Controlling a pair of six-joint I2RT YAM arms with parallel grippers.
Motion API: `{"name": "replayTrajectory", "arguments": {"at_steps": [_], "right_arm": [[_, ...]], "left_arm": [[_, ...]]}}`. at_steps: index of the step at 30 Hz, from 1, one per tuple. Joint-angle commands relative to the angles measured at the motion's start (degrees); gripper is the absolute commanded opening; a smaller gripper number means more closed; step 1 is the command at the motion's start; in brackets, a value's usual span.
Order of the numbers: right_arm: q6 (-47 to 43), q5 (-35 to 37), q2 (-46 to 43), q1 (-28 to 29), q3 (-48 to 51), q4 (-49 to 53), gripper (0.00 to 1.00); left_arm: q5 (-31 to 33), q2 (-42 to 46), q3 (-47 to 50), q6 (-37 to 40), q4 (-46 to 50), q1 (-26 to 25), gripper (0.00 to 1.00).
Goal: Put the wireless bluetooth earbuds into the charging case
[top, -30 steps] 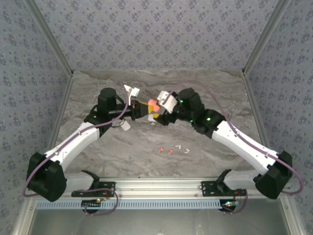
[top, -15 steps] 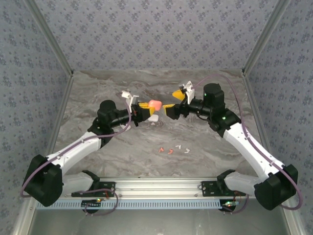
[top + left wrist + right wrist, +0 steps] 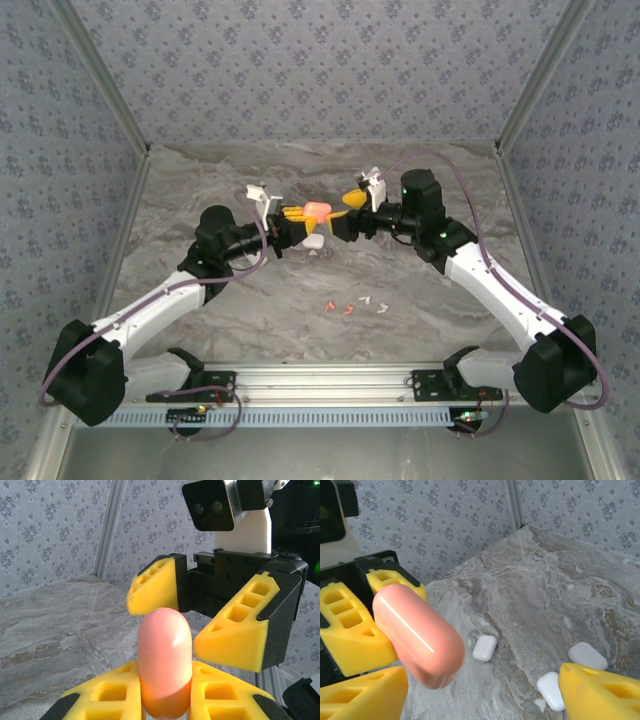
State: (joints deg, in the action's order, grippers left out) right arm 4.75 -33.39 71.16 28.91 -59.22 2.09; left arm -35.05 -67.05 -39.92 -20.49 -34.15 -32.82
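A pink capsule-shaped charging case [image 3: 165, 660] stands closed and upright in my left gripper [image 3: 165, 685], which is shut on its lower end. From above, that case [image 3: 318, 210] hangs over the middle of the table. My right gripper [image 3: 343, 218] faces it from the right, open. Its yellow fingers [image 3: 235, 640] stand apart just beyond the case's top. In the right wrist view the case [image 3: 417, 635] points toward my right gripper [image 3: 482, 690], whose jaws stand wide and touch nothing. Several tiny earbuds lie on the table nearer the arms' bases, some orange-red [image 3: 326, 305] and some white [image 3: 382, 307].
Three small white cases lie on the marble table below the grippers [image 3: 485, 647] [image 3: 587, 655] [image 3: 551, 690]; two show from above [image 3: 313, 241]. Patterned walls close the table at the back and sides.
My right gripper drew back from the pink case, turned, and has come in toward it again with its jaws slightly narrower. The left gripper kept its hold and shifted only a little.
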Motion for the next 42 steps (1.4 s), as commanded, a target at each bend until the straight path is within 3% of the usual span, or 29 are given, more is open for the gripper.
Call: {"name": "replayTrajectory", "arguments": {"at_steps": [1, 12, 21, 25, 31, 37, 42], "right_arm": [[1.0, 1.9, 0.6, -0.2, -2.5, -1.0, 0.77], [2.3, 1.9, 2.5, -1.9, -4.8, 0.2, 0.70], [2.2, 1.5, 2.5, -2.4, -5.9, 1.2, 0.69], [3.1, 2.1, -1.4, -3.4, -5.0, 2.9, 0.70], [3.0, 6.8, -2.8, -3.1, -6.1, 17.4, 0.70], [7.3, 18.6, -2.6, 2.9, -1.1, 27.1, 0.63], [17.5, 23.6, -1.1, 7.3, 4.6, 30.1, 0.58]], "left_arm": [[-0.8, 0.9, -0.7, 1.5, -1.6, -0.5, 0.00], [-2.4, 0.5, -2.2, 4.6, 1.8, -1.8, 0.00], [-0.9, 1.0, -2.3, 5.9, 3.6, -2.1, 0.00], [3.6, 2.5, -1.1, 7.6, 5.6, -2.1, 0.00], [12.4, 7.2, 4.3, 9.5, 5.0, -2.1, 0.00], [20.2, 13.4, 8.9, 11.4, 6.4, -2.1, 0.00], [23.6, 17.0, 10.1, 12.9, 7.9, -2.1, 0.00]]}}
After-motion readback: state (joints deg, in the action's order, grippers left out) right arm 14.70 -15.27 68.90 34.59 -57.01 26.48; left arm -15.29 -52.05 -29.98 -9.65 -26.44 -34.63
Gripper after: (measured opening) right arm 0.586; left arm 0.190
